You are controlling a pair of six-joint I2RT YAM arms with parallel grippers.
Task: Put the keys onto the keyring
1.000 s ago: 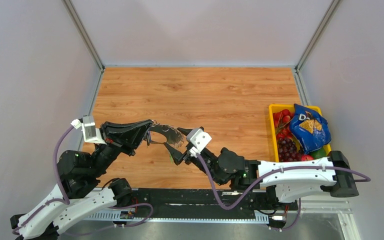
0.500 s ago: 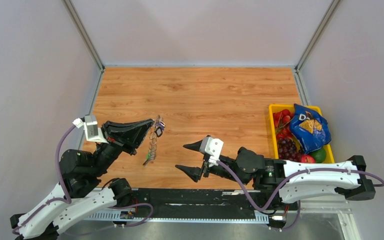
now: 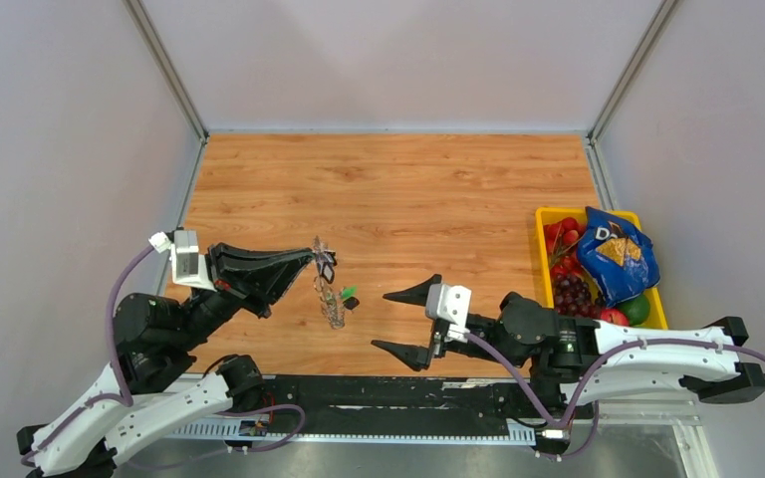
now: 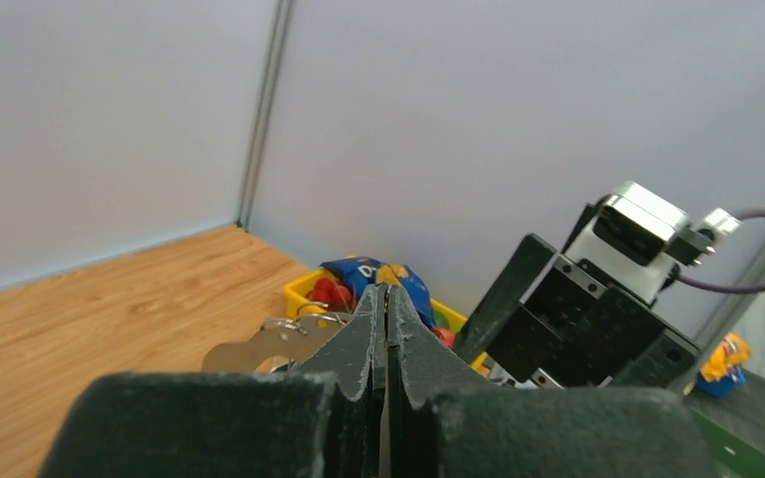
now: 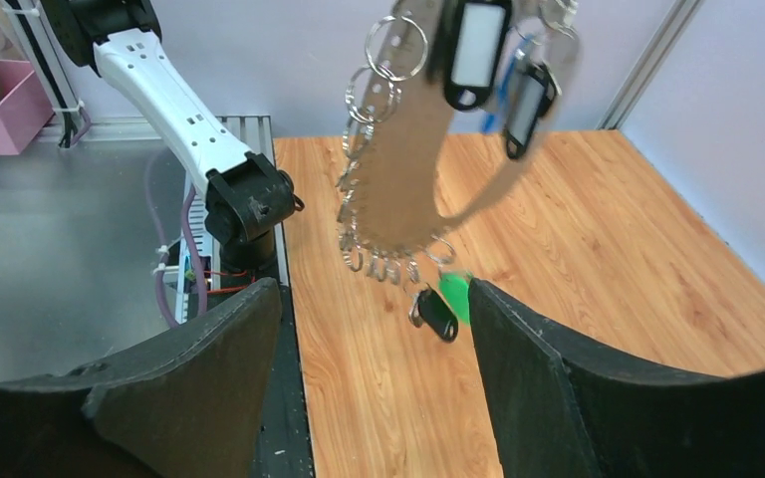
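My left gripper is shut on the top of the keyring, which hangs from it above the wood table. In the right wrist view the keyring is a flat silver loop fringed with small rings. Keys with black tags hang near its top. A green tag and a black-tagged key hang at its bottom. My right gripper is open and empty, to the right of the ring and apart from it. In the left wrist view the closed fingers hide most of the ring.
A yellow bin with fruit and a blue snack bag stands at the table's right edge. Grey walls enclose the table on three sides. The black base rail runs along the near edge.
My right gripper has let go of the keyring, opened, and drawn back right and toward the near edge. The ring, earlier stretched between both grippers, now hangs from the left gripper.
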